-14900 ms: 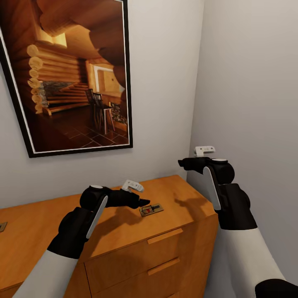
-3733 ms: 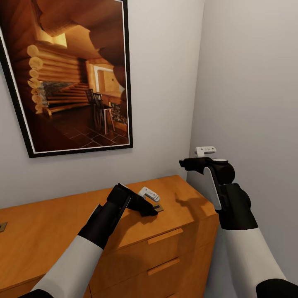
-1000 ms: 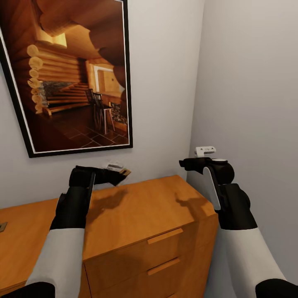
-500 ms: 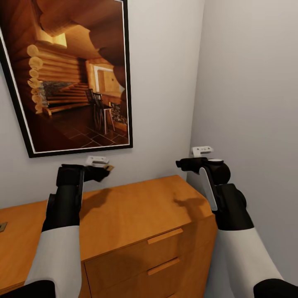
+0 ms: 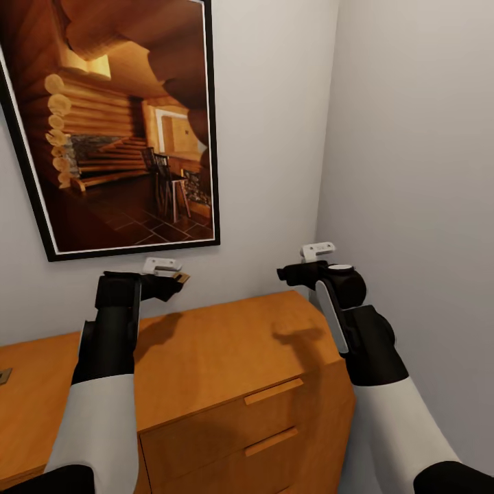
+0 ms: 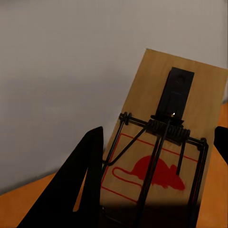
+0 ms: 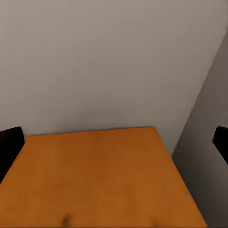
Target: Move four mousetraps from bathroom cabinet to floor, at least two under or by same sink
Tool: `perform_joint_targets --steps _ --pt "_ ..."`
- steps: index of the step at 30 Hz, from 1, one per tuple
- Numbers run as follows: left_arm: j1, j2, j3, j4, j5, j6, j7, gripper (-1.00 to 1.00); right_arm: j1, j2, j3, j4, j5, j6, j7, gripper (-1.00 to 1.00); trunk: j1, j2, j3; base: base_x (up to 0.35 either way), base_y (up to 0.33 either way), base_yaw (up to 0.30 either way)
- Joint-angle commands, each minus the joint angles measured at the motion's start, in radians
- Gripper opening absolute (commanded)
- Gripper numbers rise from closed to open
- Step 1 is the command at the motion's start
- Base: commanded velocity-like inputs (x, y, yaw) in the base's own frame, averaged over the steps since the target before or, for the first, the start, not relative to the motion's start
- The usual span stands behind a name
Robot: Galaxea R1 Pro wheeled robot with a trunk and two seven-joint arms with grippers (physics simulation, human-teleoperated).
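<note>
While my left gripper hangs over the orange dresser, I log:
- mousetrap: clamped between its fingers, raised at 9 o'clock.
- second mousetrap: on the dresser top at the 8 o'clock edge.
- right gripper: at 3 o'clock, jaws parted, nothing held.
- framed picture: on the wall at 11 o'clock.

Mousetrap held between the left gripper's dark fingers

A flat tan wooden mousetrap with black wire spring, black bait plate and a red mouse print sits between two black fingers, against a plain grey-white wall; an orange wooden surface shows below
</note>
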Motion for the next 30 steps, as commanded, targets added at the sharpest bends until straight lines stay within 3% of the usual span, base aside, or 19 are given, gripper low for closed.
perform_joint_targets --steps 1,11,16,21,30 --pt "-0.001 -0.001 0.002 0.000 -0.010 0.002 -0.010 -1.00 -0.001 0.003 0.001 -0.001 -0.005 0.004 -0.008 1.00 0.000 -0.001 -0.001 0.000 0.000 0.000" --pt "0.000 -0.002 0.002 0.002 -0.008 0.002 -0.012 -1.00 -0.001 0.017 0.004 0.001 -0.012 0.004 -0.007 1.00 0.000 -0.001 -0.001 0.000 0.000 0.000" --pt "0.028 0.002 0.011 0.030 0.023 -0.025 -0.017 -1.00 -0.013 0.021 0.033 0.029 -0.031 0.004 0.018 1.00 0.000 -0.001 -0.001 0.000 0.000 0.000" --pt "0.049 -0.002 -0.002 0.039 0.015 -0.009 -0.018 -1.00 0.015 0.009 0.050 0.044 -0.003 0.004 -0.001 1.00 0.000 -0.001 -0.001 0.000 0.000 0.000" --pt "0.061 -0.002 -0.009 0.043 0.070 -0.004 -0.018 -1.00 0.030 0.008 0.072 0.032 0.017 0.004 -0.010 1.00 0.000 -0.001 -0.001 0.000 0.000 0.000"
